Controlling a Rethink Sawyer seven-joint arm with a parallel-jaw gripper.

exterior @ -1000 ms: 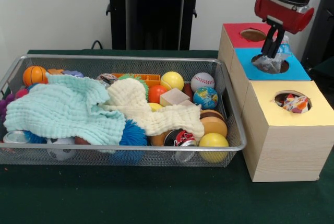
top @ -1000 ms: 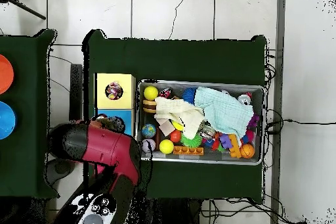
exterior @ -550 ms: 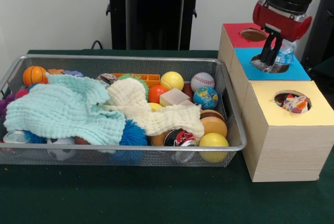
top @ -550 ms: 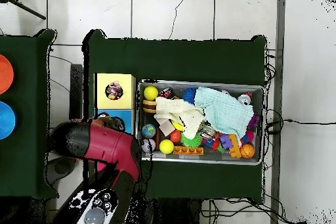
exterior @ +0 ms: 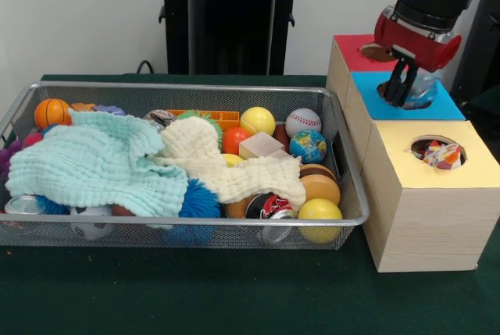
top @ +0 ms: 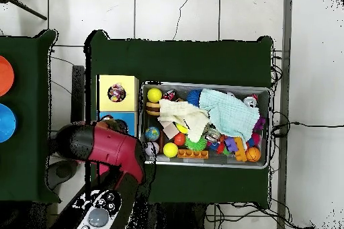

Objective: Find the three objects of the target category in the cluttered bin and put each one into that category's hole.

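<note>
My gripper (exterior: 398, 91) hangs just over the hole in the blue box top (exterior: 447, 105), its fingers closed. A clear crumpled plastic item (exterior: 423, 87) stands in that hole, held between the fingers. The red box (exterior: 353, 54) lies behind it, and the yellow box (exterior: 437, 187) in front has a colourful wrapper (exterior: 439, 155) in its hole. The wire bin (exterior: 187, 86) to the left holds several balls, two cloths and a can. In the overhead view the red arm (top: 101, 147) hides the gripper and most of the blue box.
A pale green cloth (exterior: 98, 163) and a cream cloth (exterior: 223, 167) cover much of the bin's contents. A black stand (exterior: 230, 23) rises behind the bin. Orange and blue discs (top: 4, 99) sit on a second table in the overhead view.
The gripper has dropped a little towards the blue hole and shifted slightly left. The plastic item, low in the hole and between the fingers before, is still held between them.
</note>
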